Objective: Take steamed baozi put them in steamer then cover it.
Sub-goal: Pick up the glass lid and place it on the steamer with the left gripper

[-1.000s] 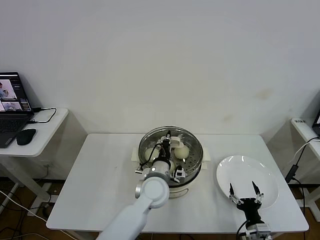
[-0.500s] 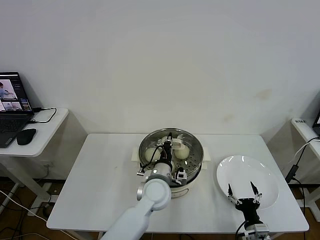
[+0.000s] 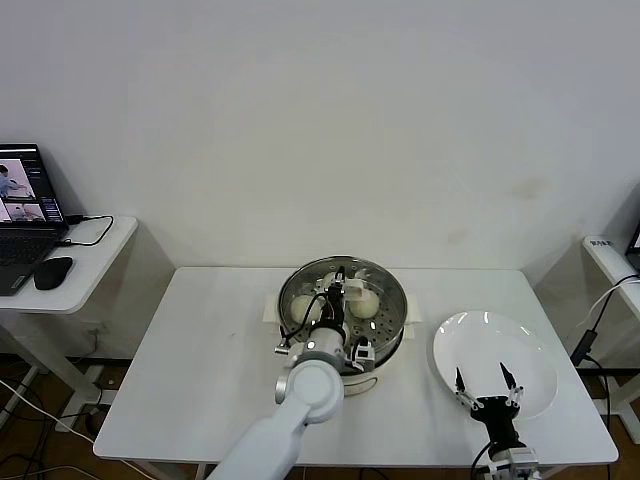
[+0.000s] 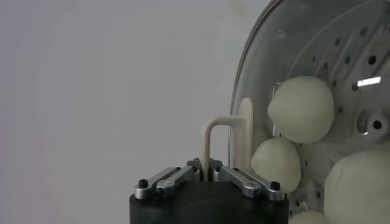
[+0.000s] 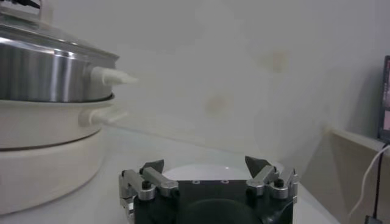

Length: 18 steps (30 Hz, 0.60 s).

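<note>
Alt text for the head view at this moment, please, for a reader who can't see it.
The left gripper is at the handle of the glass cover, which sits on the steamer with the steamed baozi visible inside. The right gripper hangs open over the empty white plate on the white table.

Plain white wall (image 3: 330, 120) all the way across the back, with a few faint smudges on the right. A white table (image 3: 200, 360) stands in the middle against it, and off to the left is a smaller white side desk (image 3: 75, 285) with an open laptop (image 3: 25, 215), a black mouse (image 3: 52, 272) and a cable on top. Brownish floor (image 3: 40, 425) with loose cords under the desk, and another white desk edge (image 3: 605, 255) pokes in at far right.
</note>
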Each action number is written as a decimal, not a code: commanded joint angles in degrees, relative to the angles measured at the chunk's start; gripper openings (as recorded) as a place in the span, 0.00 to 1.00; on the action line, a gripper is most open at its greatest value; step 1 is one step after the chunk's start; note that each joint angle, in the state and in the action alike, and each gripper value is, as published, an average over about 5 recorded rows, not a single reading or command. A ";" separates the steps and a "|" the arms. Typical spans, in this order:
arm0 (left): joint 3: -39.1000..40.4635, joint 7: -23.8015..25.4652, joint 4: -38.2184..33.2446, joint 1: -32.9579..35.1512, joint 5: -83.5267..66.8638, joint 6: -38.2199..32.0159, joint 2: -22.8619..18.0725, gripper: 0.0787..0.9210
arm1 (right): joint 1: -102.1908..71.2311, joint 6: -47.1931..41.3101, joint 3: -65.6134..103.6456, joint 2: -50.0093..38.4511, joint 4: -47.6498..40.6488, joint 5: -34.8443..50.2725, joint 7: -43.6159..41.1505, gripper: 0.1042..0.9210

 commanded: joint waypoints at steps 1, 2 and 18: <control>-0.04 -0.24 -3.61 0.75 -0.62 0.13 0.51 0.22 | -0.01 -0.05 -0.07 0.00 0.03 -0.04 0.00 0.88; -0.08 -0.28 -4.62 1.19 -0.88 0.16 0.82 0.25 | -0.01 -0.05 -0.09 0.01 0.02 -0.06 0.00 0.88; -8.42 -4.87 -29.46 22.58 -19.90 -4.90 14.80 0.79 | -0.78 0.22 -0.24 0.05 0.39 -0.31 0.05 0.88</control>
